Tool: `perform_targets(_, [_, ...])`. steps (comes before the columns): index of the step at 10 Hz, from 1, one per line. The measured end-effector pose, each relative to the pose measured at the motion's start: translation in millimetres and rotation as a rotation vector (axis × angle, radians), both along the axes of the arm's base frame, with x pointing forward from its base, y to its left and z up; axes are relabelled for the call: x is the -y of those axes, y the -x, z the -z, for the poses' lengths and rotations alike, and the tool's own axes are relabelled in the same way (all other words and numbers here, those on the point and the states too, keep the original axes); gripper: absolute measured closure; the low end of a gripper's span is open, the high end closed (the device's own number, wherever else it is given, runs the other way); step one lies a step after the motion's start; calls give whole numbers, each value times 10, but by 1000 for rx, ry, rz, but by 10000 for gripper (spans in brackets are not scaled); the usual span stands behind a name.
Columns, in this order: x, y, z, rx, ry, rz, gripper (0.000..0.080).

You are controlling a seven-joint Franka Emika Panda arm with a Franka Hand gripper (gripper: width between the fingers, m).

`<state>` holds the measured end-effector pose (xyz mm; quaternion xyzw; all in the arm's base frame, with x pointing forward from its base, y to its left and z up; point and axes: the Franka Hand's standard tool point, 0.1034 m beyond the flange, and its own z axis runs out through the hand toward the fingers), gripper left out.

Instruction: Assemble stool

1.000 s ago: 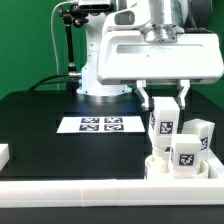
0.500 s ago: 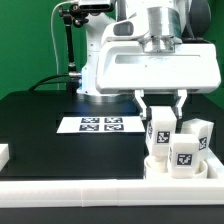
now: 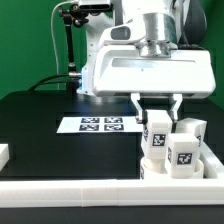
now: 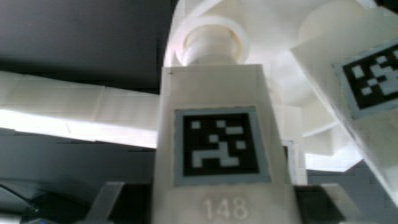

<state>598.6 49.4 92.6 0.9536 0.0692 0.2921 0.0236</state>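
Black table (image 3: pixel 45 140) here: marker board (image 3: pixel 102 124) flat at its middle, white rail (image 3: pixel 80 190) along the near edge, small white block (image 3: pixel 3 153) at the exterior view's left edge, seat (image 3: pixel 148 172) in the near corner opposite.

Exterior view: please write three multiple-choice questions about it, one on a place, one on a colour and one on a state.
1. Where does the marker board lie?
A) on the exterior view's left of the held leg
B) on top of the seat
C) in the gripper

2. What colour is the table?
A) red
B) black
C) yellow

3. What is the state of the gripper?
A) open over bare table
B) shut on the marker board
C) shut on the upright leg

Answers:
1 A, the board lies flat, apart from the leg.
2 B, its top is black.
3 C, the gripper clamps the leg's sides.
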Motion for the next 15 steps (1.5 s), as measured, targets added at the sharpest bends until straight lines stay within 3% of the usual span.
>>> perform_targets(1, [1,4,2,5,1,-1,459])
perform_targets(2, [-3,-1,4,-5,-1,-1,406])
perform_targets(3, [-3,1,8,-5,0,-2,235])
perform_targets(4, [2,0,8,-5,1,-2,235])
perform_targets(5, [33,2,4,-14,8,-8,174])
perform_targets(12, [81,-41,-254,-40,4,-15,150])
perform_targets(15, [87,-41,-260,-44,3,-13,150])
